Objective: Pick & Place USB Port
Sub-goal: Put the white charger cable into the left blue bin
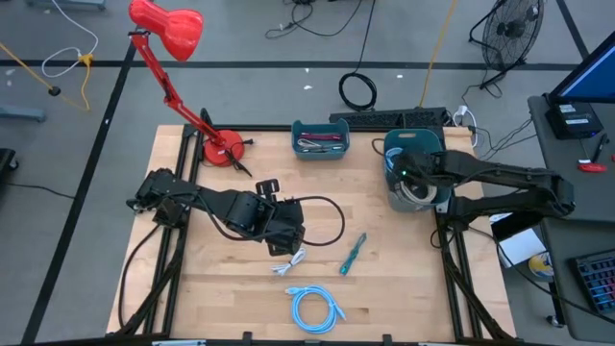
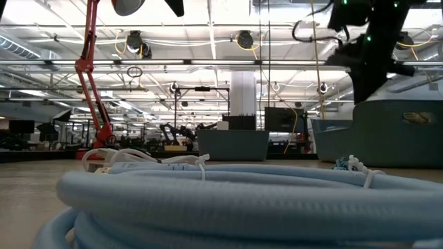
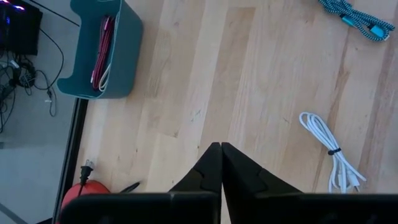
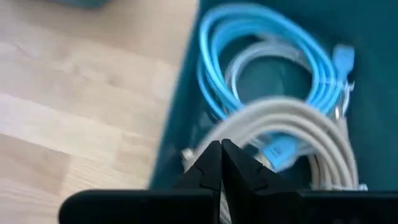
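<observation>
Left end effector (image 3: 220,163): clenched, its two dark wedge-shaped fingers pressed tip to tip with nothing between them. It stands over bare pale wood-grain worktop (image 1: 384,279), near the middle.

White USB cable (image 1: 290,263): a thin, smooth cord folded into a narrow bundle and pinched by a dark tie. It lies flat on the worktop just beside the left end effector, apart from it.

Teal braided cable (image 1: 352,254): short, woven in texture, lying on the wood near the white one.

Light blue cable (image 1: 315,309): a smooth round coil at the near edge of the worktop; in the low view it fills the foreground.

Right end effector (image 4: 221,163): clenched, fingers meeting at the tips, empty. It hangs over the large teal bin (image 1: 396,146) at the right rear of the worktop.

Bin contents, right wrist view: a light blue loop (image 4: 267,50) and thicker grey-white coils (image 4: 292,127), overlapping.

Small teal tray (image 1: 320,151): rectangular, matte, at the rear centre, holding red and pale cords.

Red desk lamp (image 1: 168,27): round base on the rear left of the worktop, jointed arm, glossy shade.
</observation>
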